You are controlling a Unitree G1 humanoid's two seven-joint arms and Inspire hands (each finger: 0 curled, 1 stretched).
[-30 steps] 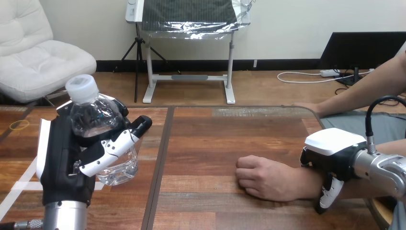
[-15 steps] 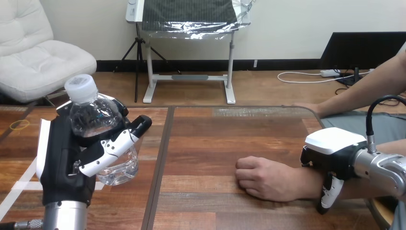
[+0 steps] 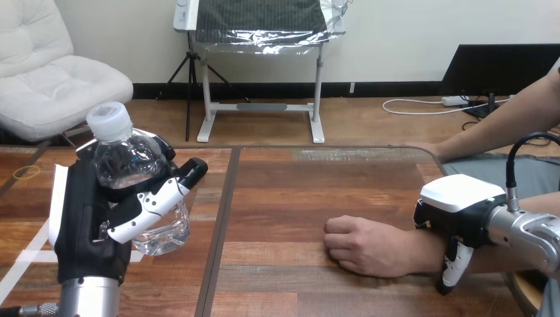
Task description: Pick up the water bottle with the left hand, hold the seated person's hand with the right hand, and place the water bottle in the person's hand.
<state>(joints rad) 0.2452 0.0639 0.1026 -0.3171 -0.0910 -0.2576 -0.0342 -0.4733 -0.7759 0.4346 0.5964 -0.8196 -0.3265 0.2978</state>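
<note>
Water bottle (image 3: pixel 129 165) upright in my left hand (image 3: pixel 86 218) at the view's left. It is clear plastic with a white cap (image 3: pixel 109 121), and my fingers and thumb are wrapped round its body. Whether its base touches the wooden table (image 3: pixel 297 191) I cannot tell. At the right, my right hand (image 3: pixel 455 211) sits over the person's wrist (image 3: pixel 426 254), thumb curled down the near side, clasping it. The person's hand (image 3: pixel 363 246) rests on the table as a loose fist, well apart from the bottle.

clear water bottle (image 3: pixel 135 181), white cap (image 3: pixel 109 121)
</note>
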